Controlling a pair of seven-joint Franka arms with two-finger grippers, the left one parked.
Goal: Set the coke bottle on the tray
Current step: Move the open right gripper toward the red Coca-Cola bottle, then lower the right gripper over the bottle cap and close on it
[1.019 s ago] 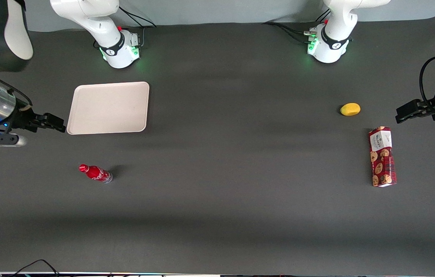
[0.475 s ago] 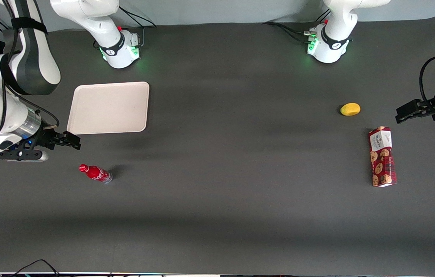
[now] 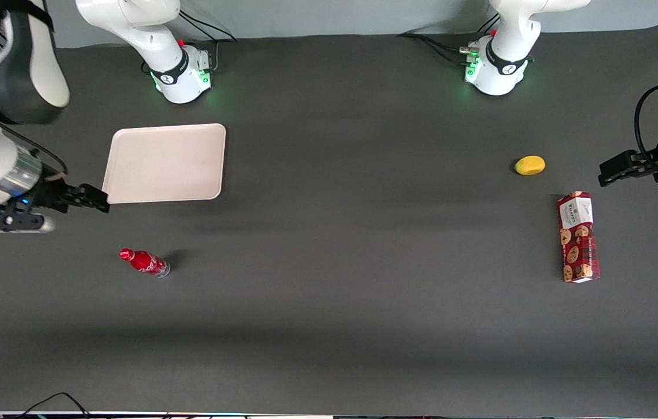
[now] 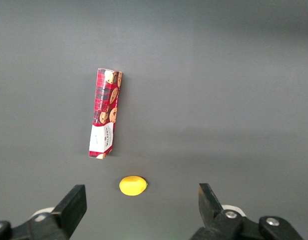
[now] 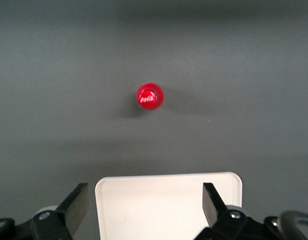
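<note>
Gripper (image 3: 95,198): one, fingers spread wide with nothing between them, poised above the table at the tray's near corner toward the working arm's end.

Bottle (image 3: 144,262): one, red, standing on the table, clear of the tray, nearer the front camera than the gripper and apart from it. The front view shows its side and cap; the right wrist view shows only the round cap (image 5: 150,96) from above.

Tray (image 3: 165,163): one, beige, bare, its near corner just beside the gripper. The right wrist view shows a large part of it, with two corners.

Box (image 3: 578,236): one, lying flat toward the parked arm's end.

Lemon (image 3: 530,165): one, near the box; both show in the front and left wrist views only.

Table (image 3: 352,233): dark grey mat, with a pale wall along its edge by the arm bases.
</note>
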